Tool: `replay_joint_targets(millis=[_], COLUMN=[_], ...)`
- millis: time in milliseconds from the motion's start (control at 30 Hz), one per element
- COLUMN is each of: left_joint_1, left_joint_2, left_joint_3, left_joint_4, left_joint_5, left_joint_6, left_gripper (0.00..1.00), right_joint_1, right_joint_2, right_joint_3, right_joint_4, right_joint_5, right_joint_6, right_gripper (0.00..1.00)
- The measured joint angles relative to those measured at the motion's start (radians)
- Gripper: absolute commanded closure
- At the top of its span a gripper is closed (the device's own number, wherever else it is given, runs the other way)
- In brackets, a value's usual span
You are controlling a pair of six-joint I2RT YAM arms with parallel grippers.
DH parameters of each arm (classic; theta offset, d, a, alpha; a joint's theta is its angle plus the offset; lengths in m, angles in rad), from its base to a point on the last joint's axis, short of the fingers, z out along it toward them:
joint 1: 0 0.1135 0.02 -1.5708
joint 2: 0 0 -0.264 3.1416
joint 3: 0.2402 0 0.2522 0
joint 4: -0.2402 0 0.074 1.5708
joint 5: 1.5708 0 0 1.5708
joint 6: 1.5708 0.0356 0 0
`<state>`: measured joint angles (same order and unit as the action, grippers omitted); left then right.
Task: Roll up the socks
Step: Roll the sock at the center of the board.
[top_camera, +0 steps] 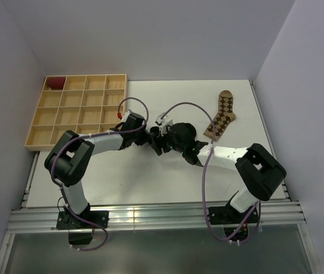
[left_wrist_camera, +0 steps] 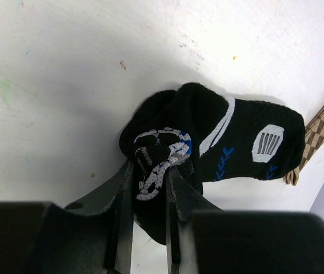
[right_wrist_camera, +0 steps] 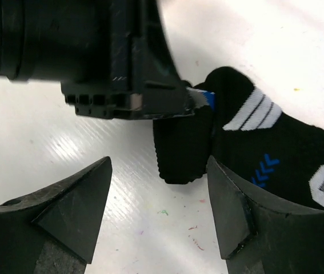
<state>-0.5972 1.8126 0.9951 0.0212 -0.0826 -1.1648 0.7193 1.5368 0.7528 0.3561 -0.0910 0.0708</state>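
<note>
Left arm: in the top view it rises from its base at the near edge, folds at the elbow and runs its forearm right toward mid-worktop (top_camera: 150, 177), ending in my left gripper (top_camera: 152, 139). Right arm: it mirrors this, elbow far right and forearm running left, so that my right gripper (top_camera: 172, 140) meets the left one almost tip to tip. Left gripper state: the left wrist view shows the left gripper (left_wrist_camera: 150, 174) with its fingers drawn close together, pinching the bunched, patterned end of the black sock (left_wrist_camera: 236, 142). The rest of this sock lies flat on the worktop (left_wrist_camera: 64, 85), extending right. Right gripper state: the right wrist view shows the right gripper (right_wrist_camera: 160, 188) spread wide and holding nothing. Its fingers stand on either side of the folded sock end, and whether the right finger touches the fabric I cannot tell. The same view shows the left gripper (right_wrist_camera: 189, 100) entering from above onto the black sock (right_wrist_camera: 276, 154). From above, both grippers hide this sock only in part. Only that view shows the compartment tray (top_camera: 76, 91) far left, with a dark red bundle (top_camera: 55, 83) in its back-left cell. It also shows the whole tan argyle sock (top_camera: 222, 114), flat at the right. The left wrist view cuts the tan argyle sock (left_wrist_camera: 322, 123) to a strip beside the black sock's far end.
</note>
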Motion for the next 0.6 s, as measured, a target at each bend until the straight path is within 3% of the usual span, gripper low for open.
replay_joint_targets(millis=[600], left_joint_1=[-0.004], left_joint_2=[-0.002], left_joint_3=[0.028], left_joint_4=[-0.064], left_joint_5=[0.008], left_joint_6=[0.024], left_gripper=[0.95], right_joint_1=[0.126], right_joint_2=[0.217], right_joint_3=[0.064], right_joint_4=[0.057], right_joint_5=[0.200], right_joint_6=[-0.212], right_gripper=[0.34])
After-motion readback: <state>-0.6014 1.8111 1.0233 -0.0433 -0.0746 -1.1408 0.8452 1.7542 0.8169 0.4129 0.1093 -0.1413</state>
